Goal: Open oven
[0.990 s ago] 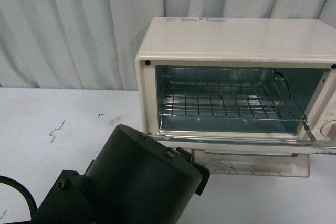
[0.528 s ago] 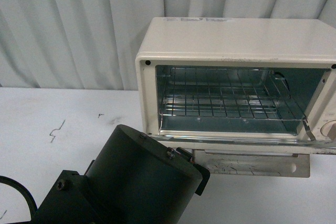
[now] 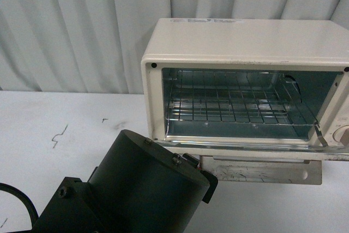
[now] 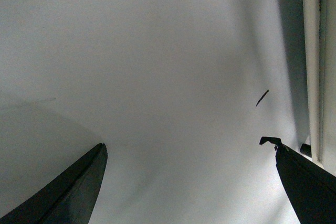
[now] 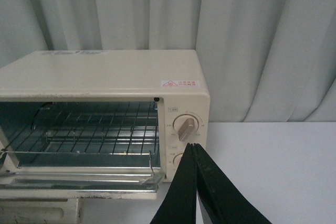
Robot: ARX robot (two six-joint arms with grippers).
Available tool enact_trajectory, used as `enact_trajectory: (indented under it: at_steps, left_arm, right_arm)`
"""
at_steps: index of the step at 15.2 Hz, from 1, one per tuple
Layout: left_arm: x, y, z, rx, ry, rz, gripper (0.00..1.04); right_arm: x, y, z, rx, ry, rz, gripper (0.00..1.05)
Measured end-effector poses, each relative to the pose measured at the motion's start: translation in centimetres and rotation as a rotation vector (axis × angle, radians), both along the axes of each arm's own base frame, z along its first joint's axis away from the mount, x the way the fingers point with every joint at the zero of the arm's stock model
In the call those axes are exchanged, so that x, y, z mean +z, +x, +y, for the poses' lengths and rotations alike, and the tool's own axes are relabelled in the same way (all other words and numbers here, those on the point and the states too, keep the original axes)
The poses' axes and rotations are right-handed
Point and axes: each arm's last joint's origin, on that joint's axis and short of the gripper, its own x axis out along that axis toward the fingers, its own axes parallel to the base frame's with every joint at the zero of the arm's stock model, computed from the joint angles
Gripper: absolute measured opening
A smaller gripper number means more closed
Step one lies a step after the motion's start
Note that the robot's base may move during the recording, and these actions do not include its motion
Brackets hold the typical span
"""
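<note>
The cream-white oven (image 3: 245, 42) stands on the white table at the right, its door (image 3: 262, 172) folded down flat in front and the wire rack (image 3: 234, 107) showing inside. The right wrist view shows the same oven (image 5: 105, 80), its open door (image 5: 79, 184) and a round knob (image 5: 186, 127). My right gripper (image 5: 194, 148) is shut on nothing, with its tip in front of the oven's knob panel. My left gripper (image 4: 185, 143) is open over bare table, with a pale edge of the oven (image 4: 315, 66) beside one finger.
The left arm's dark round housing (image 3: 147, 189) fills the lower left of the front view, close to the door's left corner. A grey pleated curtain (image 3: 82, 25) hangs behind the table (image 3: 54, 118). Small dark marks (image 3: 59, 135) dot the tabletop.
</note>
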Motion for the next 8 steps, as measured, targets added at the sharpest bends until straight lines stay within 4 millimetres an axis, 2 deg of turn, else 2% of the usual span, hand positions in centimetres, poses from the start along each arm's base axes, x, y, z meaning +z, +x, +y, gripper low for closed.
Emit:
enact_trajectory:
  at_steps: [8]
  left_arm:
    - [0.0,0.0,0.0,0.0,0.0,0.0,0.98]
  right_arm:
    - [-0.08,-0.98,0.0,0.0,0.0,0.003,0.02]
